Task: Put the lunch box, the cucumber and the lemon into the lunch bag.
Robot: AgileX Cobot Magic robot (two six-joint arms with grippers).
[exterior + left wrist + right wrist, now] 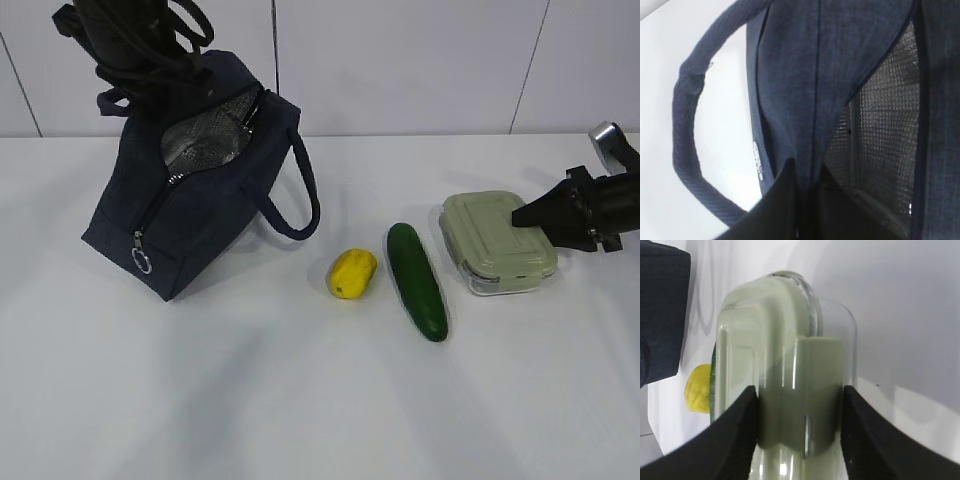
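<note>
Reaching in from the far right of the table (300, 420), the right gripper (528, 222) had its two dark fingers (735, 440) set on either side of the lunch box (495, 245), pressed against the pale green lid's snap tab at the box's near end; in the right wrist view the fingers touched the tab on both flanks, so the grip was closed on the box, which sat flat on the white surface. Just beyond the box from that gripper lay the cucumber (418, 282), lengthwise and apart from the glass wall, and past it the lemon (352, 273), a sliver of which showed yellow at the lower left of the right wrist view. Farther off still stood the lunch bag (200, 200), its zipper undone and the silver lining (205, 140) exposed. The left gripper (807, 200) was up at the bag's top, its fingers pinched tight together on a fold of the navy fabric beside the opening, with one loop handle (685, 140) hanging off to the side.
</note>
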